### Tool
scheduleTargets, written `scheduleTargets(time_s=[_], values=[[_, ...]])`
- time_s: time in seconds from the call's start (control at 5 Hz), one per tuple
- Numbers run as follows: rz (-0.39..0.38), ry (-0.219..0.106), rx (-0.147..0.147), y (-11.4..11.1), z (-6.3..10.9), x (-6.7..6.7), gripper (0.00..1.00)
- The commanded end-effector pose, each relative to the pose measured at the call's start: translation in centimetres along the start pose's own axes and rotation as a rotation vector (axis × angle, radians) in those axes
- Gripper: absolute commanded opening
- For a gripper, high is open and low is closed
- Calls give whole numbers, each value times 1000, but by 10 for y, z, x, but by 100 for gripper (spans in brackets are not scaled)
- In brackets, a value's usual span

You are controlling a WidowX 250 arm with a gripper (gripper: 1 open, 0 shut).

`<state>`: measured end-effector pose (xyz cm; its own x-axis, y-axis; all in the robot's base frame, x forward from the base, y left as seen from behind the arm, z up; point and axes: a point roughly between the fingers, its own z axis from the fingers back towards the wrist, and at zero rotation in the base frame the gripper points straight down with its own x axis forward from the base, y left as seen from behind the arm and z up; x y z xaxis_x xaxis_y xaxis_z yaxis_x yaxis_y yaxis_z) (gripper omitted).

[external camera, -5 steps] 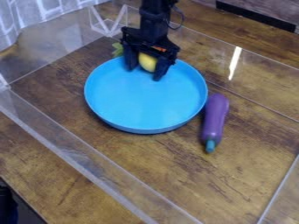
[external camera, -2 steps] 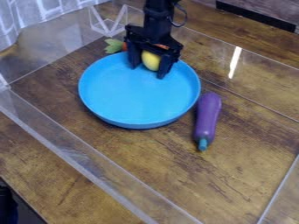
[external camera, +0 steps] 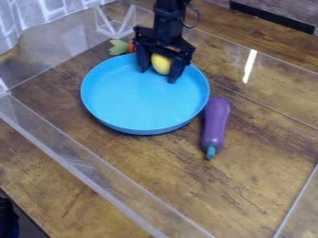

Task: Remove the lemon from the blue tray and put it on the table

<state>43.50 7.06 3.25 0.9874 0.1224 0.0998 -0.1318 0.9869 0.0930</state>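
The small yellow lemon (external camera: 159, 63) sits at the far rim of the round blue tray (external camera: 130, 107). My black gripper (external camera: 162, 72) points straight down over it, open, with one finger on each side of the lemon. I cannot tell whether the fingers touch the fruit. The tray rests on the dark wood-plank table (external camera: 248, 191), and the rest of its floor is bare.
A purple eggplant (external camera: 214, 126) lies on the table just right of the tray. Something orange and green (external camera: 119, 46) shows behind the tray's far left rim. A clear sheet edge runs along the left and front of the table.
The tray and the eggplant now sit slightly further left in the picture. The gripper has stayed in place, open around the lemon.
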Motion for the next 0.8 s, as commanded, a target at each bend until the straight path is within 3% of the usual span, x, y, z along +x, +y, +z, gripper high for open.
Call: scheduleTargets(time_s=[0.0, 0.6], values=[[18, -72, -3, 5, 30, 14, 100], [31, -89, -9, 6, 53, 15, 100]])
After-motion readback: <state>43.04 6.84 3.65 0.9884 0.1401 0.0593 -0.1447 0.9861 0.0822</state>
